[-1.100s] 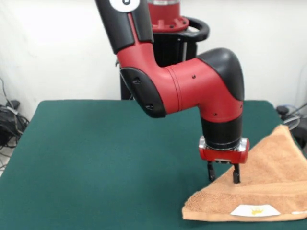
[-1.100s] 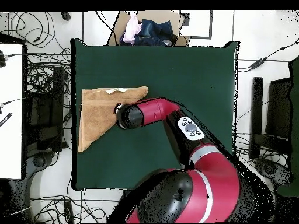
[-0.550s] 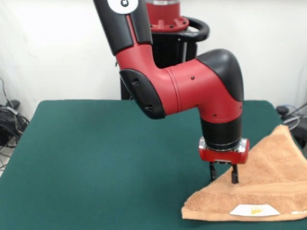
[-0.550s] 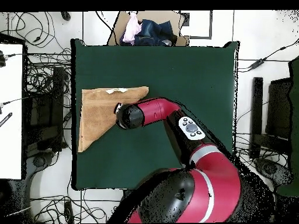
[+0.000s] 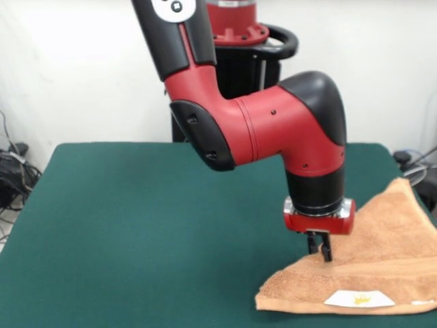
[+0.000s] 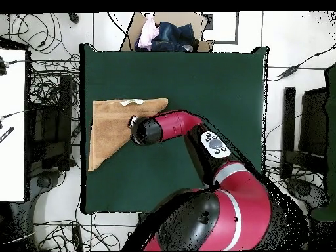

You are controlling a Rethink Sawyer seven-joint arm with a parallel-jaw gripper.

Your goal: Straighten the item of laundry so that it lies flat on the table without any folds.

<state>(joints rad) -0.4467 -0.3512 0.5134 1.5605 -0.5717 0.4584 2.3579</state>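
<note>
Here one gripper (image 5: 319, 249) apparently pinches one triangle-folded towel (image 5: 382, 266) on one table (image 5: 136, 225).

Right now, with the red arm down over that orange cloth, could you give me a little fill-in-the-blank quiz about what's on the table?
1. The towel is folded into the shape of a ____.
2. The gripper has its fingers pinched ____ on the towel's folded edge.
3. The table has a top coloured dark ____.
4. The label sewn on the towel is ____ in colour.

Missing words: triangle; shut; green; white
</note>
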